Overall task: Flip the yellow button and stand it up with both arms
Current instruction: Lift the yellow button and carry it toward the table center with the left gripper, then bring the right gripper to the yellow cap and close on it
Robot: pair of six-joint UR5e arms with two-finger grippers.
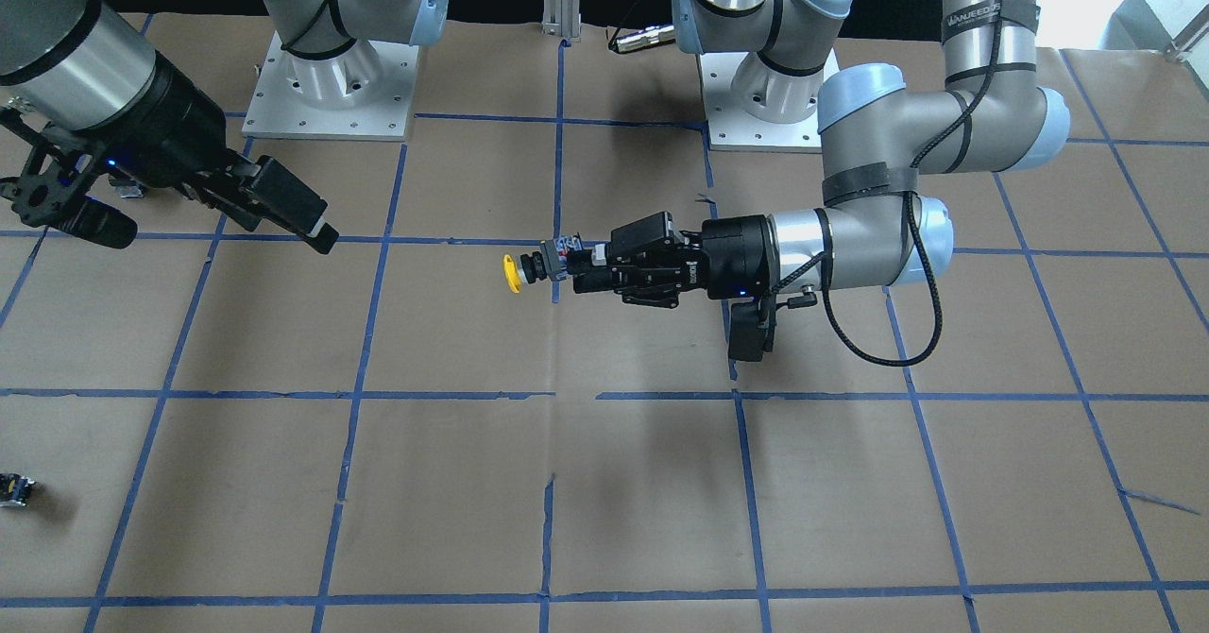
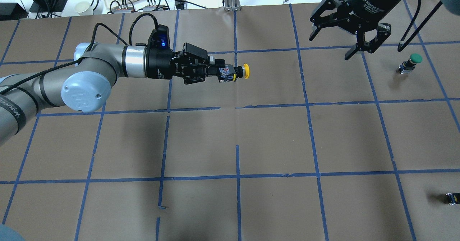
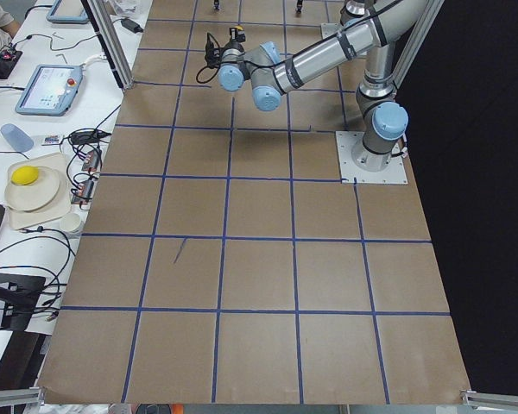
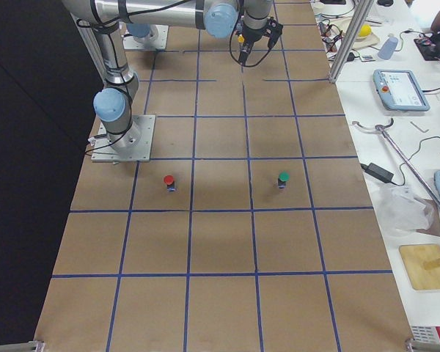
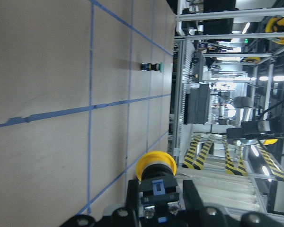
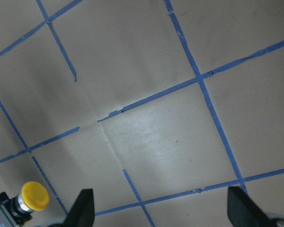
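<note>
We hold the yellow button [image 2: 235, 72] by its base in the clamped left claw [image 2: 221, 72], long axis level, cap twd the right claw [image 2: 329, 48], spread apart over the surface's [image 2: 273, 133] right half.

A table [image 2: 273, 136] covered in brown paper, gridded with blue tape. From overhead, a small green-capped push-button [image 2: 411, 63] stands upright at two o'clock from the centre. A red-capped push-button's base [image 2: 452, 198], cap out of view, stands at four o'clock, near the edge. From the right-end camera, the red-capped push-button [image 4: 169, 180] stands at nine o'clock of the green one.

Bright overhead light throws a soft left arm [image 2: 107, 61] shadow on the table [image 2: 323, 136].
</note>
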